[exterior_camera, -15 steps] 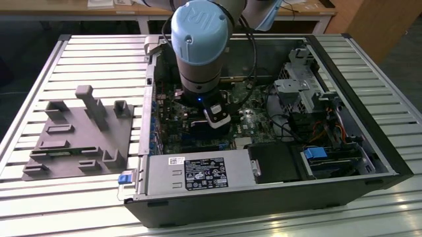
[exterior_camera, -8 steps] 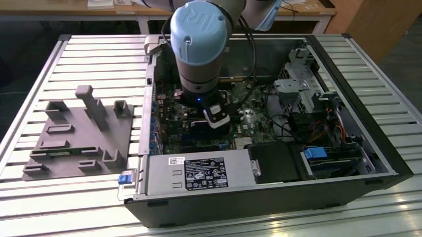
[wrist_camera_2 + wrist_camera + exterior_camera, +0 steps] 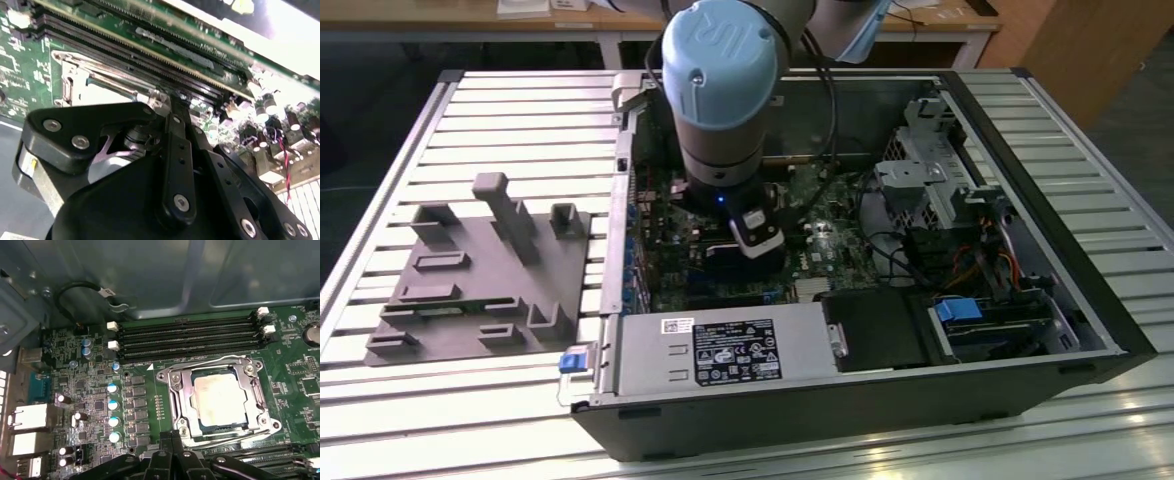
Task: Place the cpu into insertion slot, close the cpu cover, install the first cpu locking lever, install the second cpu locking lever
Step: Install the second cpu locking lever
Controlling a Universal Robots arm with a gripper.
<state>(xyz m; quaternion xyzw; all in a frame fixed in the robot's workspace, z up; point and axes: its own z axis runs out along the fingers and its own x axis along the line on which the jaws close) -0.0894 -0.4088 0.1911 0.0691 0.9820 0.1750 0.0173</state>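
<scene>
Open computer case (image 3: 1067,300) is seen lying on its side, arm lowered inside over the motherboard (image 3: 90,390). In the first wrist view the cpu (image 3: 220,396) is found seated in the insertion slot (image 3: 176,376), with the cpu cover (image 3: 181,399) folded flat around it, chip showing through the window. The gripper (image 3: 172,440) sits just off the socket's edge, the socket lying toward 1 o'clock from the fingertips. Fingers (image 3: 176,452) are drawn together, nothing held. The levers lie flat along the socket's sides.
</scene>
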